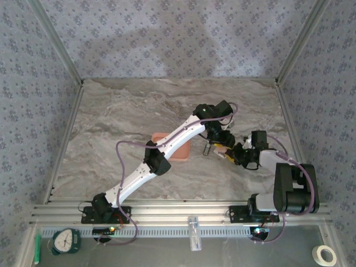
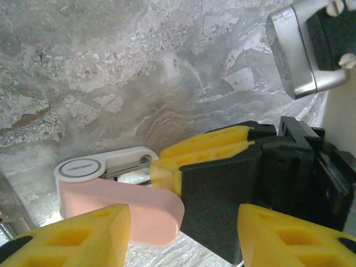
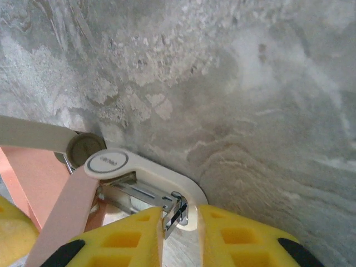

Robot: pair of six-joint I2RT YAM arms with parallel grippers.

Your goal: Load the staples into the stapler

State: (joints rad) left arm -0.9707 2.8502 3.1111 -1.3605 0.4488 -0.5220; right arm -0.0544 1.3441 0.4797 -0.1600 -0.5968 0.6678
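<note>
Right wrist showed the right gripper (image 3: 179,216) opening at the open stapler (image 3: 147,169), left gripper (image 2: 183,216) spread nearby; holding it level and still seemed wise.

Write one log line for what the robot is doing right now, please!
stapler: hinged open | right gripper: opening at stapler | left gripper: open, close to stapler

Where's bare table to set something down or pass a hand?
Free: table between back wall and tray; also table from left wall to left arm. Crowded: right of the tray, where left pincer and right pincer meet at the stapler.
</note>
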